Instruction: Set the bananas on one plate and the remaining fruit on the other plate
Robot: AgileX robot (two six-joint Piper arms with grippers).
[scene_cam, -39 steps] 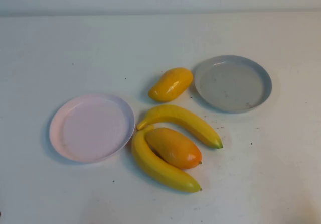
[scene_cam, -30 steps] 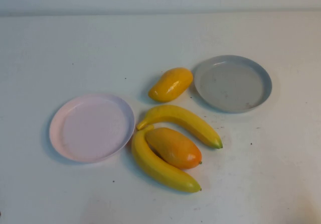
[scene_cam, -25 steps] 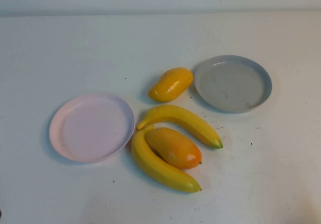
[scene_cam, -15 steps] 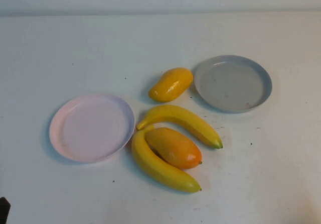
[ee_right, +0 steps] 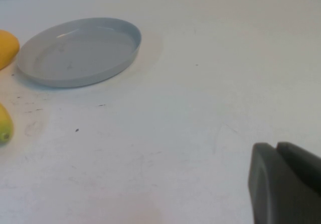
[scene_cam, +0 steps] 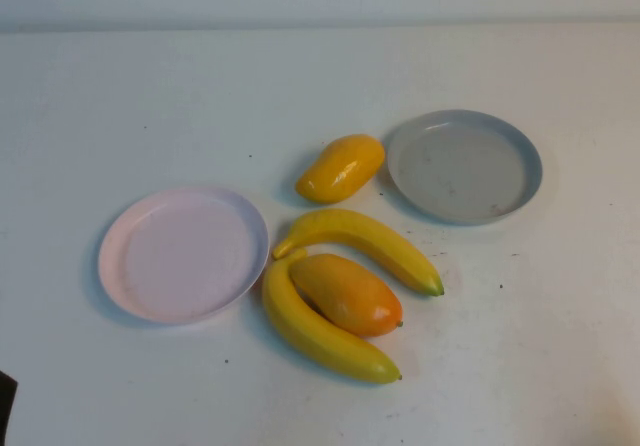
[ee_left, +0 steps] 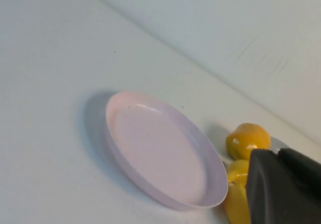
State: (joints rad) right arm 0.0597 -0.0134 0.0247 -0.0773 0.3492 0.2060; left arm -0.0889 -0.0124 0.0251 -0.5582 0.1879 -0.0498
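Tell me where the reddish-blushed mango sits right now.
In the high view the blushed mango lies near the table's middle, nestled between the two bananas, right of the pink plate.

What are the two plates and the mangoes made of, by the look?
Pink plate and grey-blue plate: probably matte plastic, thin even rims, dull sheen. Mangoes: likely glossy moulded plastic, sharp highlights. Left gripper sits at the near-left edge; right gripper is off to the right.
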